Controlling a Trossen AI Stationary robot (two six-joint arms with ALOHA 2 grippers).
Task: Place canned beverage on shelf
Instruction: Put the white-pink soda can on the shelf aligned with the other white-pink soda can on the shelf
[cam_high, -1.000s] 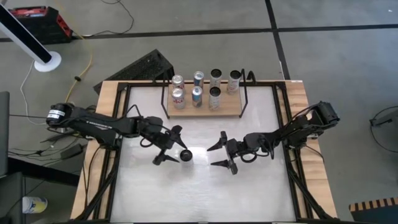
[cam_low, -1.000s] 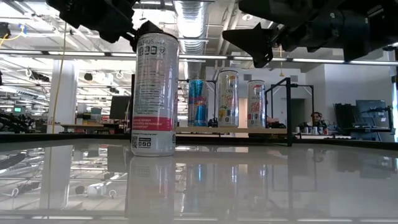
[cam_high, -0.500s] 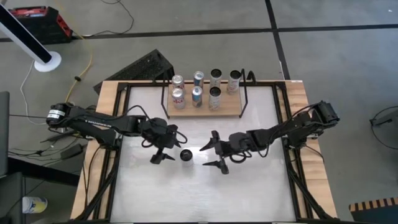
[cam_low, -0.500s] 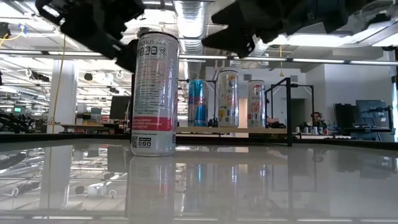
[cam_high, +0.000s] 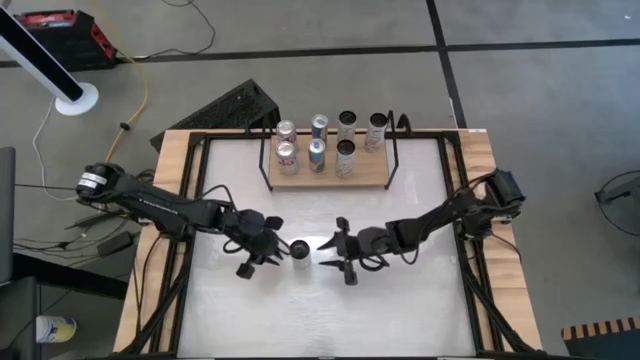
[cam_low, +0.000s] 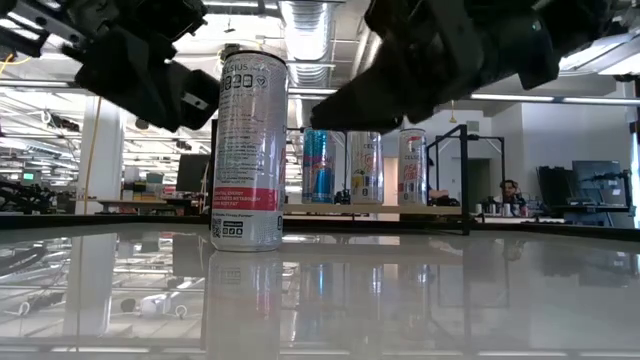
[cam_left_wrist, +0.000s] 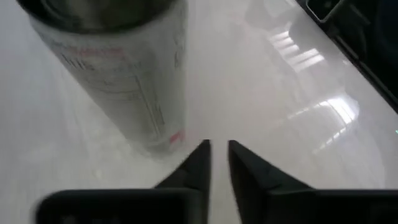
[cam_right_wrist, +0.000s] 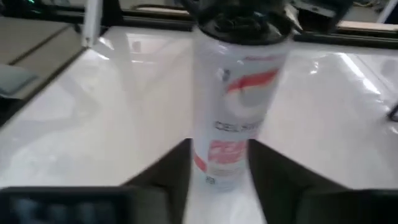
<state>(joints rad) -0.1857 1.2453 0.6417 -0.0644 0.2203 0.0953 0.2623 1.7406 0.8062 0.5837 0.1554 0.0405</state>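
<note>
A tall white canned beverage (cam_high: 298, 249) stands upright on its base in the middle of the white table. It also shows in the low view as the can (cam_low: 248, 150). My left gripper (cam_high: 275, 250) is close on its left with its fingers almost together; the can (cam_left_wrist: 118, 74) lies to one side of them. My right gripper (cam_high: 332, 257) comes level from the right, open, its fingertips just short of the can (cam_right_wrist: 239, 99). The shelf (cam_high: 330, 180), a wood board in a black wire frame, stands at the far middle and carries several cans. My left gripper (cam_left_wrist: 217, 152) has nothing between its fingers. Its fingertips stand right beside the upper part of the can's wall (cam_left_wrist: 174, 134); I cannot tell whether they touch it.
Black frame rails (cam_high: 195, 200) run along the table's left and right sides. Bare white tabletop (cam_high: 330, 310) lies on the near side of both arms. The shelf's upright wire ends (cam_high: 392, 150) rise at the far middle.
Both grippers have come down and moved in on the can, the left one from the left, the right one from the right. The left fingers have come together and the right fingers have narrowed. The can has stayed upright in place.
</note>
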